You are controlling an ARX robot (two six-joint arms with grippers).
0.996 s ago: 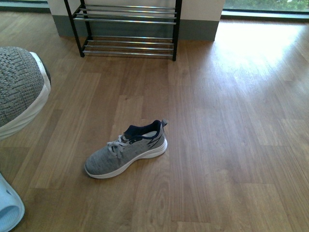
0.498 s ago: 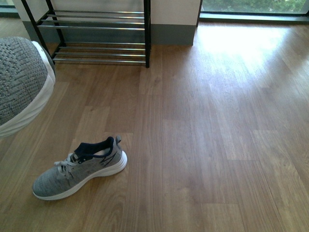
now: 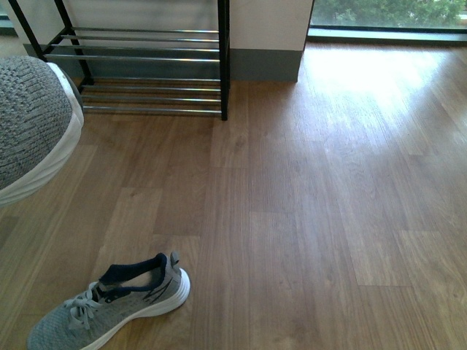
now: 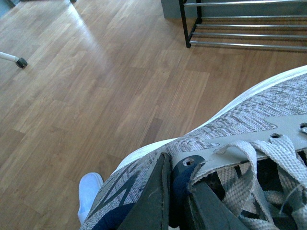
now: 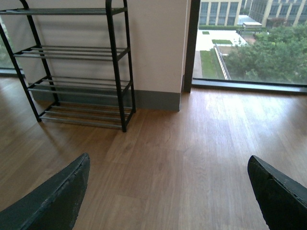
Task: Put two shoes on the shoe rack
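One grey sneaker (image 3: pixel 33 131) hangs in the air at the left of the front view, toe toward the shoe rack (image 3: pixel 146 69). My left gripper (image 4: pixel 175 201) is shut on this grey sneaker (image 4: pixel 249 129) at its navy collar, beside the laces. The second grey sneaker (image 3: pixel 109 302) lies on the wood floor at the lower left, toe pointing left. The shoe rack (image 5: pixel 76 67) stands against the wall, its chrome rods bare. My right gripper (image 5: pixel 168 191) is open over bare floor, holding nothing.
A large window (image 5: pixel 249 43) runs along the wall right of the rack. A pale blue slipper (image 4: pixel 88 191) lies on the floor under the held sneaker. A castor leg (image 4: pixel 14 58) shows far off in the left wrist view.
The view has shifted: the rack and the floor sneaker have slid left and downward in the front view. The held sneaker keeps its place at the left edge.
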